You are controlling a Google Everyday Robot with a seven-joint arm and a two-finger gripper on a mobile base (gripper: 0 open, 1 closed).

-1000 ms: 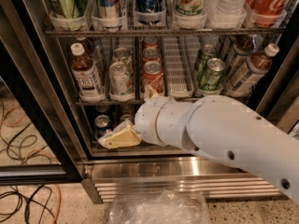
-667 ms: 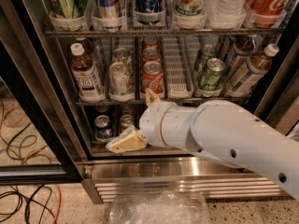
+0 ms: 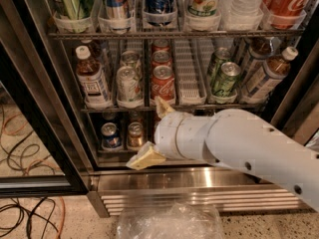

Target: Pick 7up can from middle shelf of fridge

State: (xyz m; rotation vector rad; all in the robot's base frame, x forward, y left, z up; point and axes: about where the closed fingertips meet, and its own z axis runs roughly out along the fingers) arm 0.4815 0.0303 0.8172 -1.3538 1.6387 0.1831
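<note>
The 7up can [image 3: 128, 83], pale silver with green lettering, stands at the front of the second lane on the middle shelf [image 3: 192, 78] of the fridge [image 3: 199, 180]. A second pale can stands behind it. A red Coca-Cola can [image 3: 163, 81] is in the lane to its right. My gripper [image 3: 153, 132] is below the shelf's front edge, just right of and under the 7up can, touching nothing. It is open and empty: one cream fingertip [image 3: 145, 157] points down-left and the other [image 3: 162, 106] reaches up to the shelf edge below the Coca-Cola can.
A tea bottle [image 3: 92, 81] stands left of the 7up can. Dark green cans [image 3: 224, 77] and bottles [image 3: 269, 76] fill the right lanes. Small cans [image 3: 110, 136] sit on the bottom shelf. The dark door frame [image 3: 45, 108] is at left, cables [image 3: 25, 213] and a plastic bag [image 3: 169, 223] on the floor.
My arm and gripper have shifted to the right and slightly down, uncovering the two small cans on the bottom shelf. The cans on the middle shelf have not moved.
</note>
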